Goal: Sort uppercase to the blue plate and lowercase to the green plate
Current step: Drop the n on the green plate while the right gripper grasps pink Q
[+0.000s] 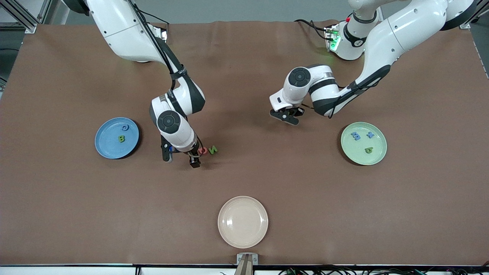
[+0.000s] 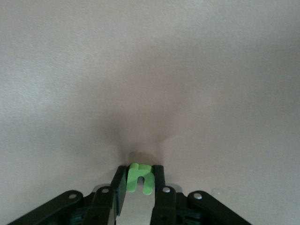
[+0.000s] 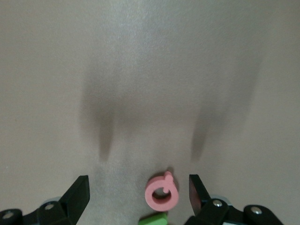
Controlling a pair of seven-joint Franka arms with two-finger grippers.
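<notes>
The blue plate [image 1: 110, 147] holds a blue G [image 1: 124, 127] and a green B [image 1: 121, 138]. The green plate [image 1: 376, 154] holds a blue m [image 1: 356, 135], a blue x [image 1: 369, 134] and a green d-like piece [image 1: 368, 150]. A pinkish-red Q [image 1: 203, 150] and a green N [image 1: 212, 150] lie side by side on the table. My right gripper [image 1: 181, 156] is open and low, with the Q [image 3: 162, 193] between its jaws and the N [image 3: 153, 218] just beside it. My left gripper [image 1: 284, 116] is shut on a green n-like piece [image 2: 139, 178], up over bare table.
A cream plate [image 1: 243, 221] sits near the table's front edge, nearer to the camera than the Q and N. The brown table cover [image 1: 290, 179] lies bare between the plates but for the Q and N.
</notes>
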